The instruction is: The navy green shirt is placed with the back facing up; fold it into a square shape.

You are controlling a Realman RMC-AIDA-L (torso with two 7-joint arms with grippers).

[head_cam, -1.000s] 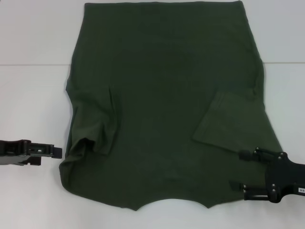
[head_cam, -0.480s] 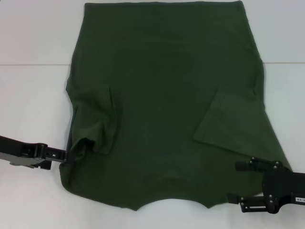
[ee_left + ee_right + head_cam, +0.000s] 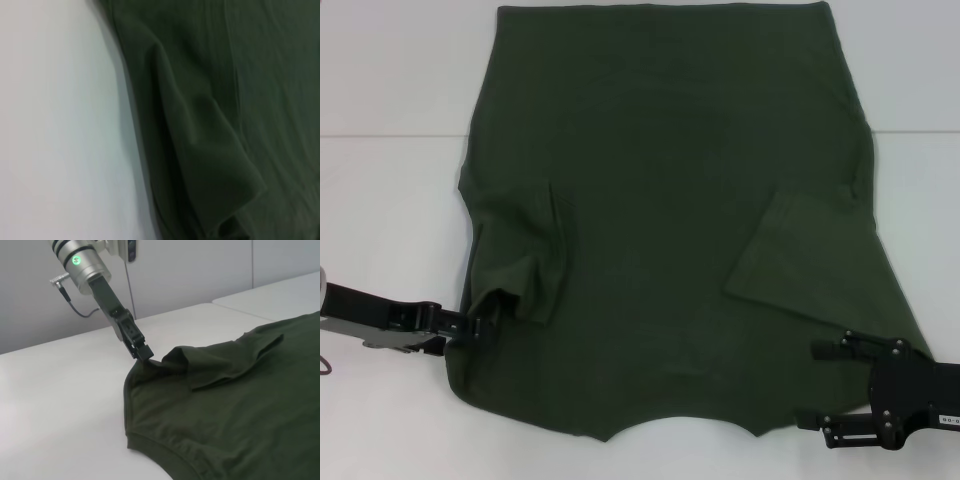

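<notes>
A white table (image 3: 390, 220) filled the view, its surface plain and matte. A thin seam (image 3: 380, 136) ran straight across it from side to side, joining two panels. Behind the table, in the right wrist view, stood a pale grey wall (image 3: 190, 275)

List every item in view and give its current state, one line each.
navy green shirt: spread flat on the table, plain side up, both sleeves folded inward, collar edge nearest the robot.
left gripper: at the shirt's left shoulder edge, tips against the fabric near the folded sleeve.
right gripper: open, over the shirt's right shoulder corner, one finger above the cloth edge, one below.
table: white, seam line running across it.
</notes>
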